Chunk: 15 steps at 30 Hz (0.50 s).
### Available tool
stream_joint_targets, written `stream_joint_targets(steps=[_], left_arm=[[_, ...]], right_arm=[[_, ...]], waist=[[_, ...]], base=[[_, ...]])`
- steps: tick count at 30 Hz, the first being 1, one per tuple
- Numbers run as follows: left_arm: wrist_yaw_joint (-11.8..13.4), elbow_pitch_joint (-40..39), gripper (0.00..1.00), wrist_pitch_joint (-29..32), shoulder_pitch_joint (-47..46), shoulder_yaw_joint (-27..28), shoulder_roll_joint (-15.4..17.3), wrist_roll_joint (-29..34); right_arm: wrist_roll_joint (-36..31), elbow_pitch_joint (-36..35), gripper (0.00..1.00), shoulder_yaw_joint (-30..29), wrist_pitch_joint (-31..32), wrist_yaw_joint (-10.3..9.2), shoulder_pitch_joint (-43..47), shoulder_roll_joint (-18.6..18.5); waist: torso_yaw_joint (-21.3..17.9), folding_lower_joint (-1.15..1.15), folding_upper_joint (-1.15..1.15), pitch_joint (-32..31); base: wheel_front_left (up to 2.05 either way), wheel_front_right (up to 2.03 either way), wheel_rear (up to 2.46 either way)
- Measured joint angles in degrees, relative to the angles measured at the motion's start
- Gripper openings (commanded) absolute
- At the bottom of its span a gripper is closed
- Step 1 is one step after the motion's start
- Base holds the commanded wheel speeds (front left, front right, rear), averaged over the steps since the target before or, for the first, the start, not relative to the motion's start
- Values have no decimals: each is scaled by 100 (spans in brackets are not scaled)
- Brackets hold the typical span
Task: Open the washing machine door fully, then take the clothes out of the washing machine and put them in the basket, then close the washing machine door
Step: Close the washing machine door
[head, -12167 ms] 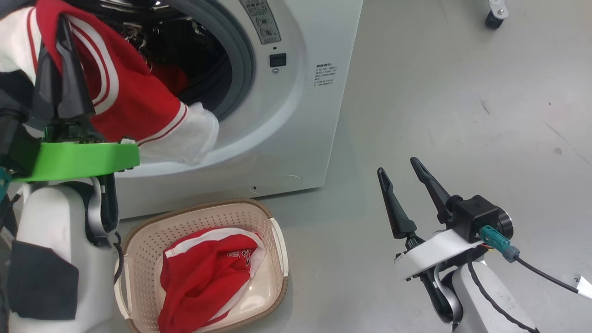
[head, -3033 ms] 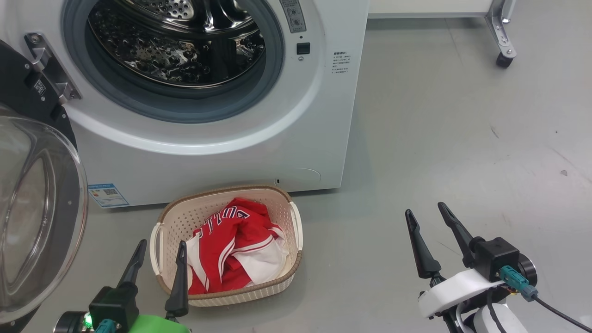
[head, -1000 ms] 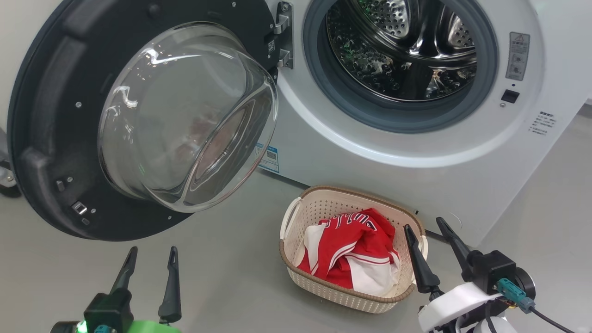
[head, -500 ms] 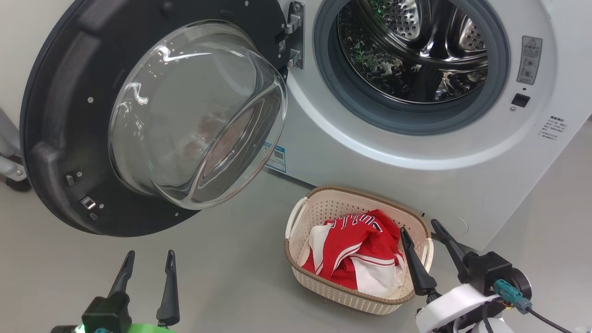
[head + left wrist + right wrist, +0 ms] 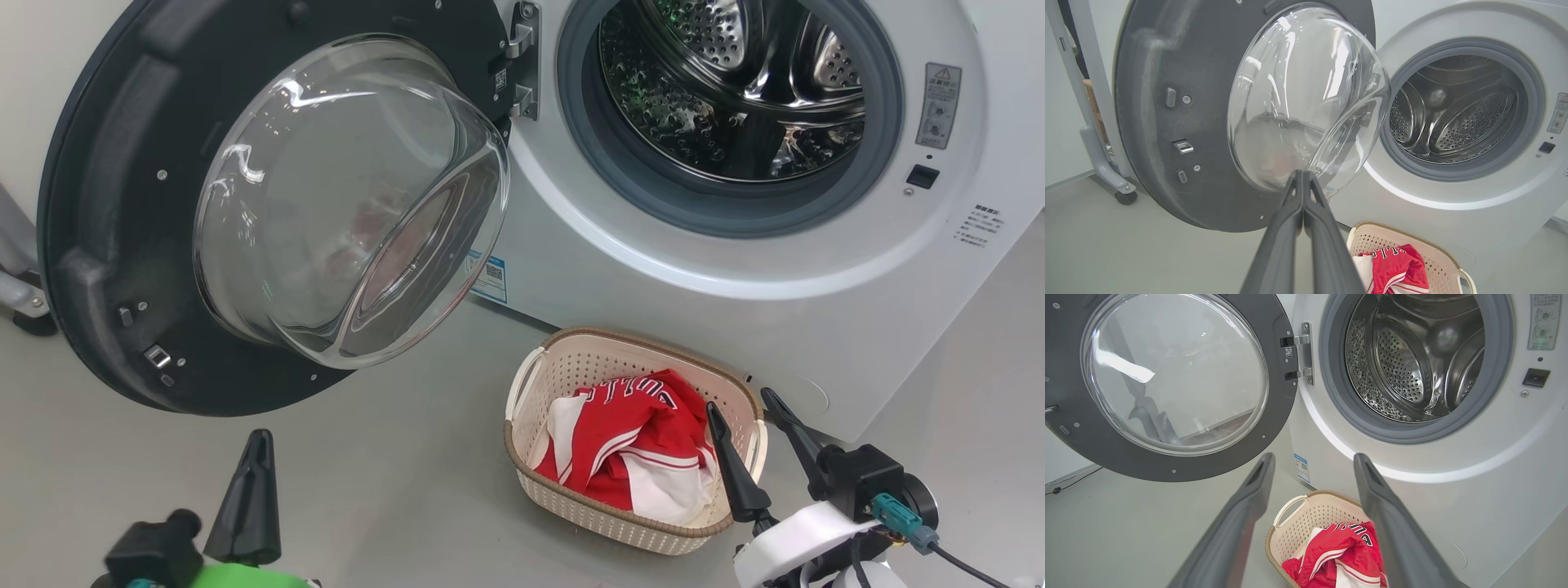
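We find the washing machine door (image 5: 106,204) wide open, left of the washing machine (image 5: 653,310). The clothes (image 5: 629,441) lie in the basket (image 5: 571,359) on the floor (image 5: 392,490) before it. The left gripper (image 5: 260,445) is pressed together below the door; the right gripper (image 5: 740,400) stands spread beside the basket.

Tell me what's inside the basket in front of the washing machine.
The clothes, red jerseys with white panels and dark lettering, lie crumpled in the basket. They cover most of its bottom, so anything beneath them is hidden.
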Motion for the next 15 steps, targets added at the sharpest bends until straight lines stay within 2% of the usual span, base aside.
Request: stream_joint_targets(steps=[3, 7, 9, 15], left_arm=[[-178, -189, 0, -44, -4, 103, -44, -805], [-360, -439, 0, -98, -14, 499, -58, -2317], [-389, -624, 0, -186, -21, 550, -52, -3161], [-460, -1156, 0, -471, -131, 645, -56, -4851]], right_arm=[[0, 0, 100, -1, 0, 0, -1, 0], [0, 0, 100, -4, 0, 0, -2, 0], [0, -1, 100, -7, 0, 0, -2, 0], [0, -3, 100, -10, 0, -2, -3, 0]], waist=[[9, 0, 0, 6], [23, 0, 0, 12], [29, 0, 0, 14], [37, 0, 0, 30]], base=[[0, 0, 0], [0, 0, 0], [0, 0, 0], [0, 0, 0]])
